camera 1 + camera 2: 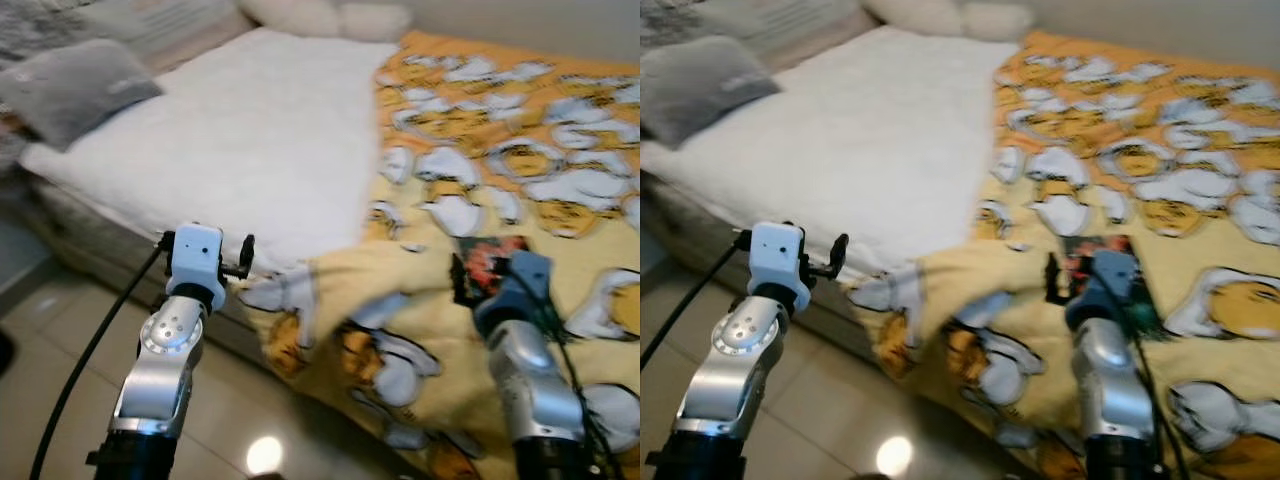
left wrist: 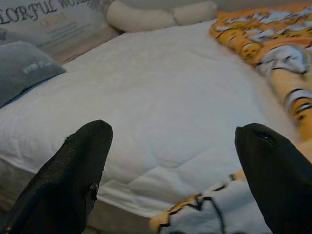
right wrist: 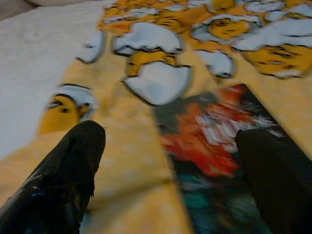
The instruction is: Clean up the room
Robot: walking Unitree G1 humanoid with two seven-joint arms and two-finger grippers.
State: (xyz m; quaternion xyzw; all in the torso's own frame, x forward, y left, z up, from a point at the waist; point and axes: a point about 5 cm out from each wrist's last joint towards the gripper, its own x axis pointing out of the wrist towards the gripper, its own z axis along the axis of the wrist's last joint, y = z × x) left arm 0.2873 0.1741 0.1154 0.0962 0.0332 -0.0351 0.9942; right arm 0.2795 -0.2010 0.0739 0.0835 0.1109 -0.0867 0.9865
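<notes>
One item stands out for tidying: a book [image 3: 214,161] with a dark cover and a red picture, lying flat on the yellow cartoon blanket [image 1: 520,150] near the foot edge of the bed [image 1: 250,130]. We find the right gripper [image 3: 170,170] poised just above it, its two black fingers [image 3: 73,165] spread wide with nothing between them; one finger sits over bare blanket beside the book's edge, the other over the cover. We judge the step in hand to be the approach for picking up this book.

We note the left gripper [image 2: 170,165] raised at the bed's edge, its fingers likewise parted and empty, facing the white cover [image 1: 230,140] and a grey pillow [image 1: 75,85] beyond. Cream pillows [image 1: 330,15] lie at the head of the bed.

Our judgement is that the next move calls for lowering the right gripper and bringing the fingers astride the book's near edge, since the book lies flush on soft fabric. The blanket is rumpled at the corner [image 1: 330,300] and may bunch up into the grip.
</notes>
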